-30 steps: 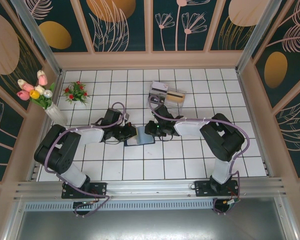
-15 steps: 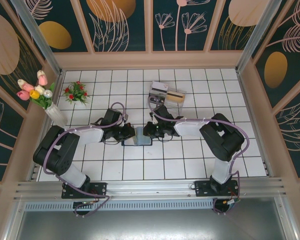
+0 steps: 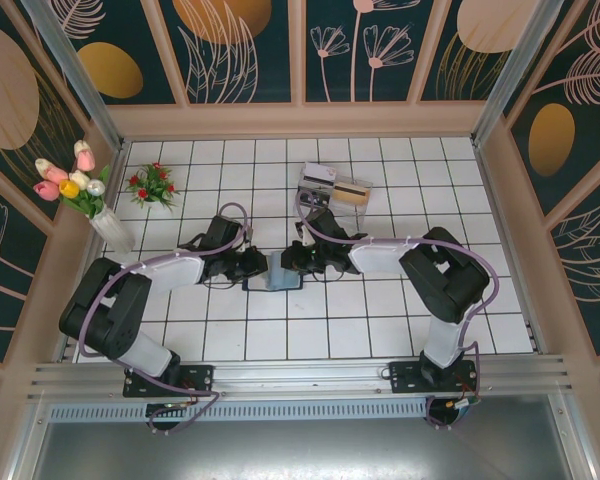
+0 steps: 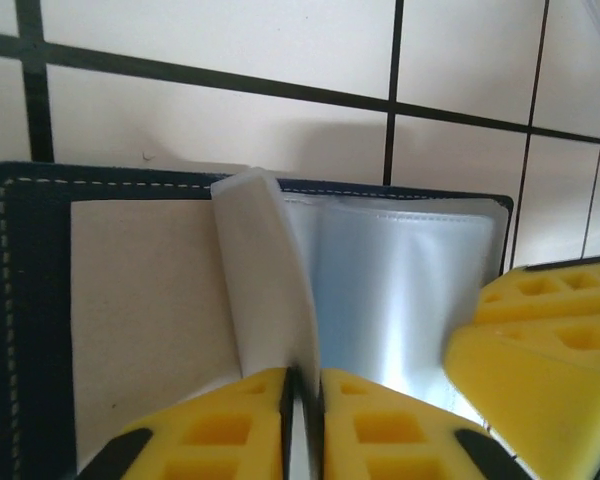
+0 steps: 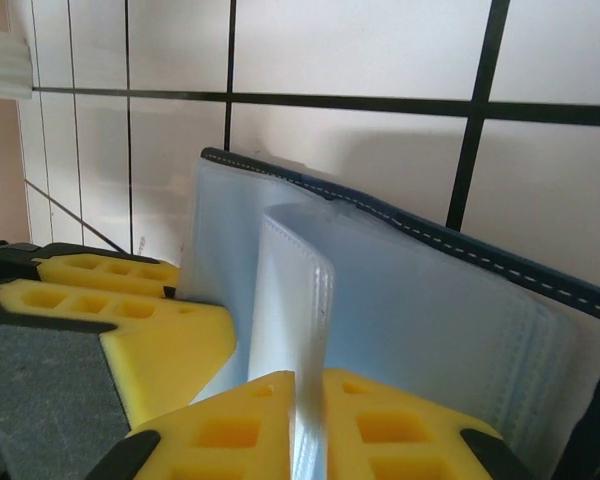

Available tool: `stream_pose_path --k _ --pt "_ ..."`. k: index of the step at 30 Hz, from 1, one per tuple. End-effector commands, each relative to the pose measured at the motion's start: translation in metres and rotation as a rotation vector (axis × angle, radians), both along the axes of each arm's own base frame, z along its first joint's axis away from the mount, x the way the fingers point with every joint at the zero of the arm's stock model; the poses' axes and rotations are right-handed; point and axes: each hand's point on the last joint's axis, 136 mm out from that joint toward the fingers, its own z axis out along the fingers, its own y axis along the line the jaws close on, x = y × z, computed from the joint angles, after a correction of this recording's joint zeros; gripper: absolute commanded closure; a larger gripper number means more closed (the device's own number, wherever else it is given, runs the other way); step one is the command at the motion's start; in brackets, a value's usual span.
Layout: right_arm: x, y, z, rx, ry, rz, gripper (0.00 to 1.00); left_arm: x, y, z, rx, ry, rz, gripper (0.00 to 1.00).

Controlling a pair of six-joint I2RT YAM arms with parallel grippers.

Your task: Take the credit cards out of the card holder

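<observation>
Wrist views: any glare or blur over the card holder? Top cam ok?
Left wrist: the dark navy folding card holder is sharp, stitching readable; glare whitens the clear plastic sleeves near the bottom; the left pincer is soft. Right wrist: the right pincer is soft up close, tile lines crisp. Top external: even light, no glare on the white tiled table.

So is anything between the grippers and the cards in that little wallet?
Only the clear sleeves of the card holder: the left gripper and right gripper are each slightly open around a sleeve leaf, not a card itself.
</observation>
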Motion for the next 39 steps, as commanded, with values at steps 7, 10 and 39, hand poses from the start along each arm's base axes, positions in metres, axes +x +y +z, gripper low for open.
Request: stream_pose_path --k 7,10,39 --pt "0.024 -0.029 0.075 -0.062 -0.256 -0.120 0.68 0.013 0.040 0.048 0.228 -0.138 0.077 0.56" --pt "0.042 -0.060 0.102 -0.174 -0.406 -0.222 0.52 0.022 0.061 0.070 0.319 -0.206 0.137 0.40" --pt "0.085 -0.398 0.134 -0.709 -0.945 -1.061 0.01 0.045 0.253 0.154 0.870 -0.884 0.859 0.01"
